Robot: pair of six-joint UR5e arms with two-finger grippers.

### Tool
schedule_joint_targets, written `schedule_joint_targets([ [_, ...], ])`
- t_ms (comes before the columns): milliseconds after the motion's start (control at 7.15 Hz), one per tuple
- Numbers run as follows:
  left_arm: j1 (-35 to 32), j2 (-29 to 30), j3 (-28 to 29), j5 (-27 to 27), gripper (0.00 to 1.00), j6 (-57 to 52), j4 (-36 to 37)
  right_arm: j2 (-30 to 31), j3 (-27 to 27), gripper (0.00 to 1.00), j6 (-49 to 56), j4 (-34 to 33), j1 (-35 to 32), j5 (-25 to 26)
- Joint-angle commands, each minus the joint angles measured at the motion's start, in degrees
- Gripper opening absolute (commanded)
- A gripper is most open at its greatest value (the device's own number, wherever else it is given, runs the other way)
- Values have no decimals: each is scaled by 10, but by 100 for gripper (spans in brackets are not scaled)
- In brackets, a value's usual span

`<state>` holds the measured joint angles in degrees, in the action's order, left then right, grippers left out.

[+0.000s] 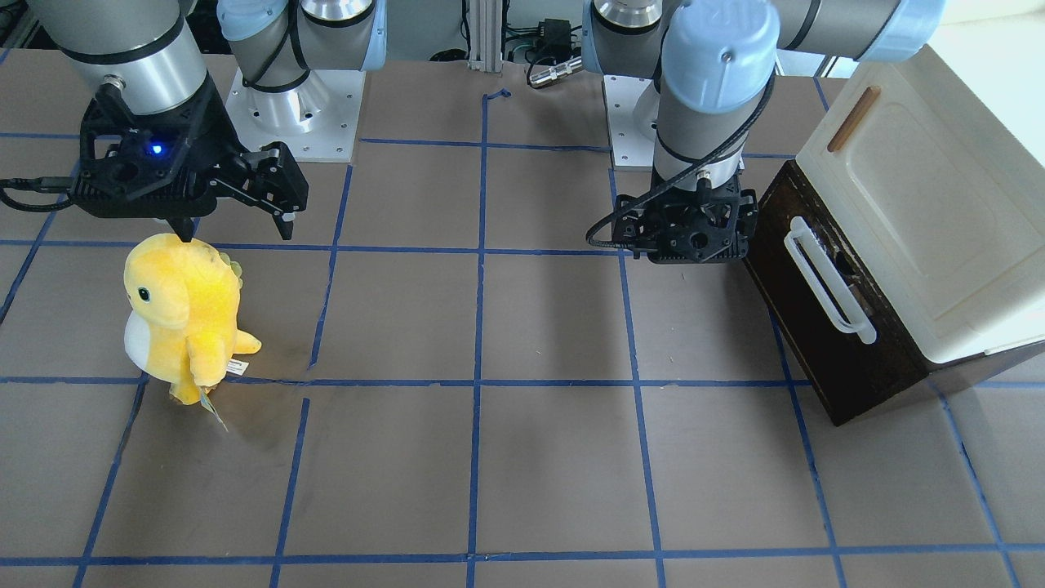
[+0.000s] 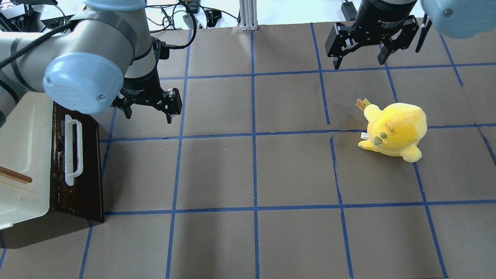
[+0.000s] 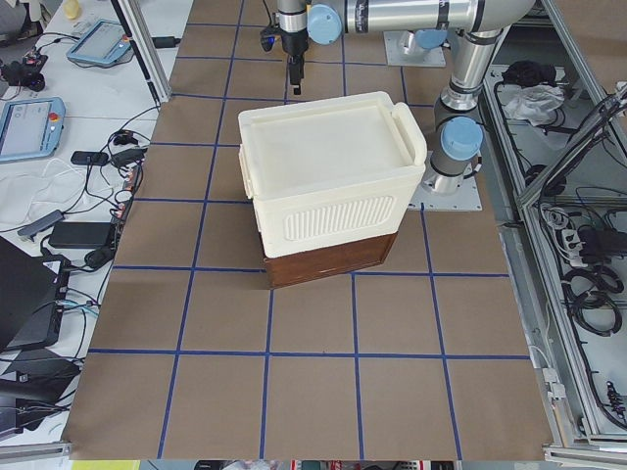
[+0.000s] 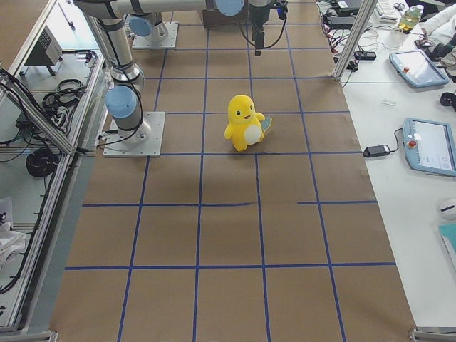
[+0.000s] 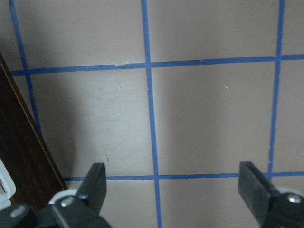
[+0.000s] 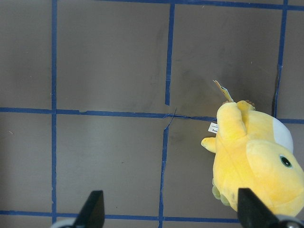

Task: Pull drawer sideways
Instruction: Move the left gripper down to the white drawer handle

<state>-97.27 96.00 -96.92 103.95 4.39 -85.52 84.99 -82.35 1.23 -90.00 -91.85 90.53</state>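
Observation:
The drawer (image 2: pixel 79 174) has a dark brown wooden front with a long white bar handle (image 2: pixel 73 152). It sits closed at the bottom of a cream-white cabinet (image 2: pixel 23 155) at the table's left end; it also shows in the front view (image 1: pixel 824 327). My left gripper (image 2: pixel 149 113) is open and empty, hovering over the table just beyond the drawer's far corner, apart from the handle. In the left wrist view its fingers (image 5: pixel 95 183) are spread, with the drawer's brown edge (image 5: pixel 21 161) at the left. My right gripper (image 2: pixel 360 62) is open and empty, far right.
A yellow plush toy (image 2: pixel 393 130) stands on the table on the right, below my right gripper; it also shows in the right wrist view (image 6: pixel 256 164). The cabinet's door panel carries a small brown wooden handle (image 2: pixel 14 175). Blue tape lines grid the brown table (image 2: pixel 252 174).

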Motion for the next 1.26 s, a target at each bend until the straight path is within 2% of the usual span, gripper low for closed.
schedule_joint_targets([
  [0,-5,22,-69,107,100,69,1,0,0,100,0,0,0,0],
  [140,-6,33,-106,168,100,97,1,0,0,100,1,0,0,0],
  [280,-6,44,-119,216,100,111,-3,0,0,100,0,0,0,0],
  [419,-6,61,-124,282,100,116,-11,0,0,100,0,0,0,0],
  [559,-6,82,-134,376,100,133,-32,0,0,100,0,0,0,1],
  [699,-6,102,-139,435,100,134,-36,0,0,100,0,0,0,0],
  [978,-5,140,-139,522,100,207,-38,0,0,100,0,0,0,0],
  [1118,-5,155,-136,527,100,228,-39,0,0,100,0,0,0,0],
])
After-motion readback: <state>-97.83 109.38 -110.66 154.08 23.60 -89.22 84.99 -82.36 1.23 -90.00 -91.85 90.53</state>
